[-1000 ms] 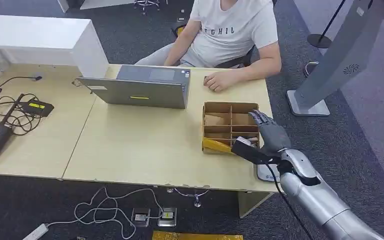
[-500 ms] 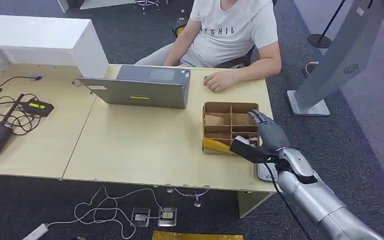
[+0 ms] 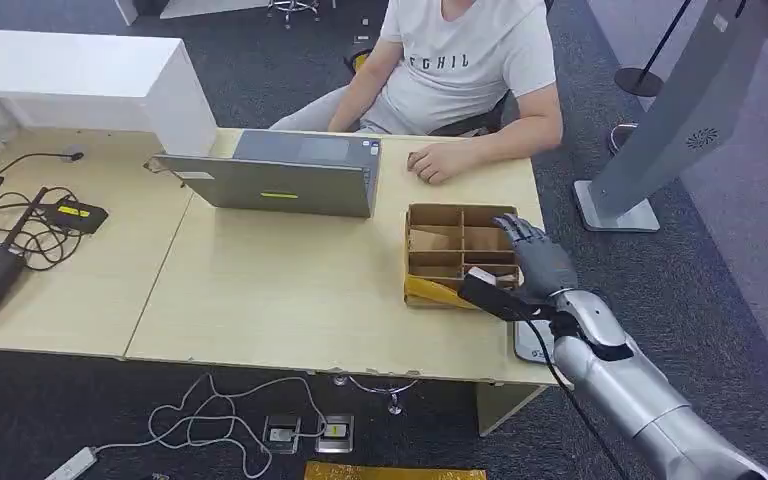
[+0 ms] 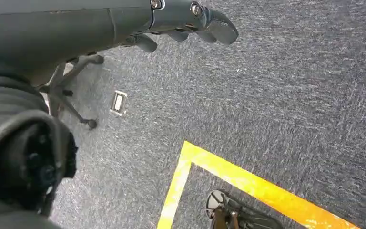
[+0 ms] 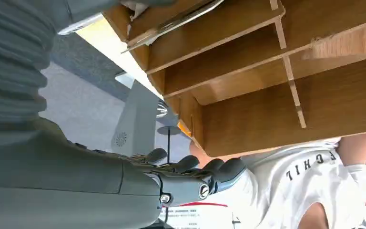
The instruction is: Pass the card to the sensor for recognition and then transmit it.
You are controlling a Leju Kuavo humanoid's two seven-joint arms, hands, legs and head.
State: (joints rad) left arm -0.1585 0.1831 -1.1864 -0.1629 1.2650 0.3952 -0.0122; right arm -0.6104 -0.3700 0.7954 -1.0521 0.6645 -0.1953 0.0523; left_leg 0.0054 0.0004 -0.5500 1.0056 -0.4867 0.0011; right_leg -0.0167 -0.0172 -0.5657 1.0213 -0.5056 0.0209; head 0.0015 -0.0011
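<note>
A brown cardboard box (image 3: 455,247) with several compartments stands on the table's right part. My right hand (image 3: 535,262) lies over its right side, fingers stretched toward the person and the thumb apart at the near compartments. In the right wrist view a thin pale card (image 5: 171,23) leans in a compartment of the box (image 5: 267,90) close to my thumb, while the fingers (image 5: 195,174) reach past the box's outer wall and hold nothing. A small grey-white device (image 3: 527,345) lies on the table edge under my right wrist. My left hand (image 4: 186,21) hangs over the carpet, holding nothing.
A person in a white T-shirt (image 3: 465,60) sits across the table, one hand (image 3: 430,163) resting on it just beyond the box. A grey laptop (image 3: 280,175) stands left of the box. Cables and black devices (image 3: 10,235) lie at the far left. A grey stand (image 3: 660,130) rises at the right.
My right hand has crept a little farther along the box's right side, toward the person. The box, the laptop and the person have stayed put.
</note>
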